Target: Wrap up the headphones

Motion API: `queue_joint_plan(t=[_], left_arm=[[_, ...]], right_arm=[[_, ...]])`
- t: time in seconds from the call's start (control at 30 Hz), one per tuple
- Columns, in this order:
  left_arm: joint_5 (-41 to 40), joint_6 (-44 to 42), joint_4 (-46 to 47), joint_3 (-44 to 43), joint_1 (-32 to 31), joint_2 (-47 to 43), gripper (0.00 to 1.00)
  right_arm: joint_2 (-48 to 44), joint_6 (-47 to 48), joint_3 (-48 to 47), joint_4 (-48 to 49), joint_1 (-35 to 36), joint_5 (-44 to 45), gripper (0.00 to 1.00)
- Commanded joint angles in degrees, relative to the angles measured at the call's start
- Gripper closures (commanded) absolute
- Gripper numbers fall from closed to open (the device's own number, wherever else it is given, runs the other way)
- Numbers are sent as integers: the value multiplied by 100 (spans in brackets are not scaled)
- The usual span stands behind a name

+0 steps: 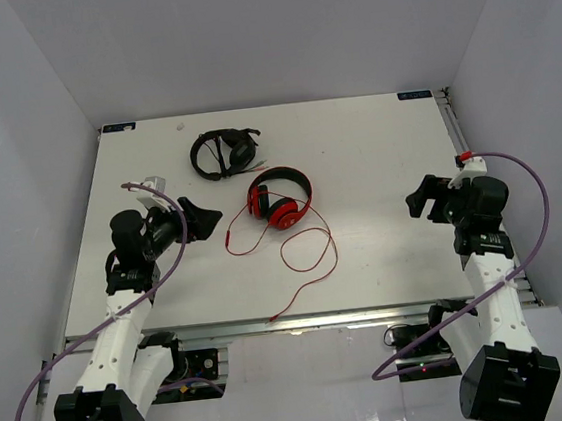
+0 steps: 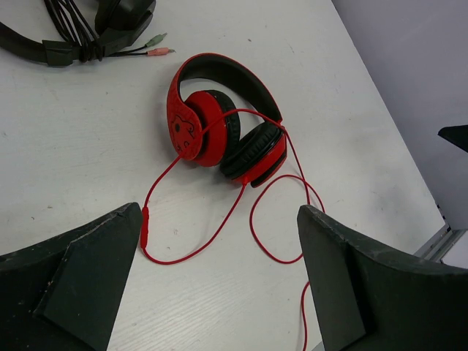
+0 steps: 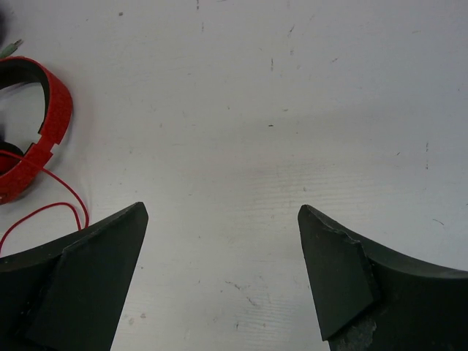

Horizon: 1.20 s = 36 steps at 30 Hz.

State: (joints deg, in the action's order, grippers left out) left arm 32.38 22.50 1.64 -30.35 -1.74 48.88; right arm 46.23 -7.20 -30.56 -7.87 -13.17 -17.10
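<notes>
My left arm comes in from the near-left corner, bent at the elbow, and the left tool [image 1: 199,219] hangs over the bench [image 1: 375,150] with its fingers spread wide and nothing between them. My right arm stands more upright at the right side. The right tool [image 1: 419,199] points inward, likewise spread and holding nothing. The red headphones [image 1: 280,199] lie on the bench between the two tools, nearer the left one, with the earcups side by side under the band. Their cable [image 1: 311,256] trails toward me in loose loops and ends near the front edge. A black headset [image 1: 223,152] sits just behind them, not touching.

The left wrist view gives me the headphones [image 2: 194,128] whole, with the cable [image 2: 227,216] crossing over the earcups and a thicker inline piece close to my left finger. It also shows green and pink plugs [image 2: 157,45] on the black headset's lead. The right wrist view catches only the band's edge [image 3: 53,117] and a bit of cable [image 3: 77,201] at the far left, and otherwise shows white, lightly scuffed bench
</notes>
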Motion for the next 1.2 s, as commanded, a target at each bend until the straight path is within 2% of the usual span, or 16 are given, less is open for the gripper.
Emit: queue_joint_plan(t=[0.0, 0.1, 0.17, 0.3, 0.37, 0.47, 0.57, 0.6, 0.67, 0.77, 0.8, 1.0, 1.17], left_arm=[[100, -62, 4, -85, -28, -124, 2], [96, -62, 3, -85, -51, -122, 2], [105, -62, 3, -85, -63, -116, 2], [136, -62, 3, -94, -80, -149, 2], [127, -62, 11, -85, -80, -140, 2], [134, -68, -12, -109, -81, -92, 2], [119, -70, -23, -112, -81, -100, 2], [115, -71, -25, -112, -81, -106, 2], [63, -79, -49, -112, -81, -94, 2], [14, -97, -84, -120, -81, -72, 2], [5, -97, -85, -129, -90, -81, 2], [-132, -156, -130, -155, -90, -88, 2], [-193, -180, -137, -168, -90, -102, 2]], right_arm=[[-165, 577, -86, -21, -28, -854, 10], [-369, 2249, 238, -157, -20, -2537, 10], [-423, 2981, 257, -453, 28, -3117, 10], [-15, 4059, -254, -1354, 241, -3440, 10], [364, 4494, -860, -1731, 599, -3376, 10], [1062, 3787, -1430, -1554, 1203, -2688, 10], [1841, 3200, -2080, -1347, 2173, -1361, 10], [2084, 2953, -2313, -1231, 2441, -1294, 9], [2875, 2385, -2961, -1098, 2964, -591, 7], [3877, 1685, -4018, -1198, 3170, -775, 3], [4469, 1600, -4290, -1295, 3207, -847, 3], [6790, 2139, -6789, -2076, 3478, -749, 1], [7922, 2709, -7831, -2261, 3470, -666, 2]])
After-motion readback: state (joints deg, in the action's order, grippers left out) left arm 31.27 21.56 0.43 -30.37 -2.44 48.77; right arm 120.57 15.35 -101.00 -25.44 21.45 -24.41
